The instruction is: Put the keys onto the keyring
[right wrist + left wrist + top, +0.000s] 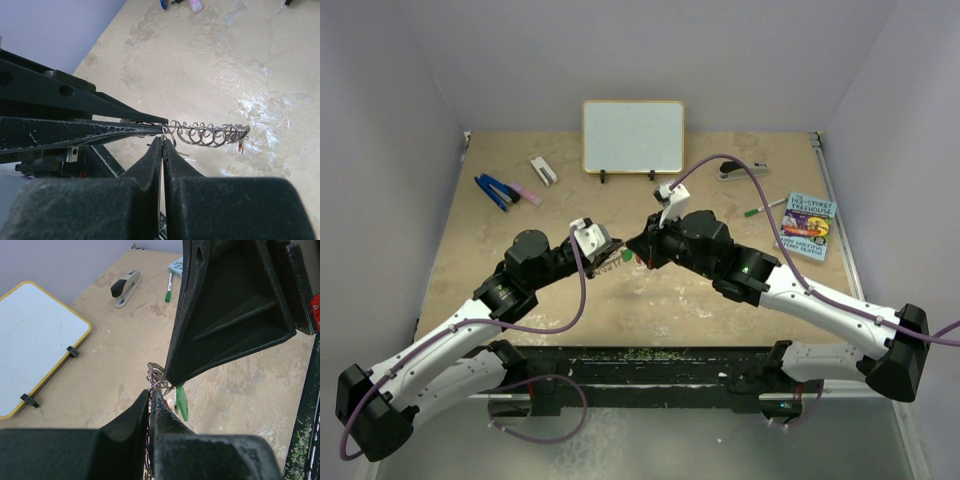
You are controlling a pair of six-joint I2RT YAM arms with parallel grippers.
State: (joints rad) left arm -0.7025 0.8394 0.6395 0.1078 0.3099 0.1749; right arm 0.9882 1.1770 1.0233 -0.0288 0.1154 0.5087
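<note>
Two hands meeting tip to tip, in front of the whiteboard [632, 137] on the side toward the arm bases, raised off the tabletop [520, 215]. Between them, the keyring [210, 134], held level in the air and seen edge-on from the right wrist, with small wire loops fringing its rim.

Left hand [151, 392] clenched on the keyring's rim, gripping at one edge only. Probably done to leave the rest of the ring free for threading.

Right hand [163, 142] also clenched, tips pressed up to the same stretch of rim. Unclear whether pinching the ring itself or a key's blade.

Green key [182, 402] dangling directly under the right hand's tips, head down, off the tabletop. Tiny red speck, probably the red key [241, 146], hanging below the ring's far side. Too small to tell whether threaded on.

Both hands crowded at one spot, likely to part the coil and work the green key through. Judged stage: threading under way, not finished. Next move probably a small, steady twist with neither grip loosened. Main risk: a slipped key dropping to the tabletop in front of the whiteboard.
</note>
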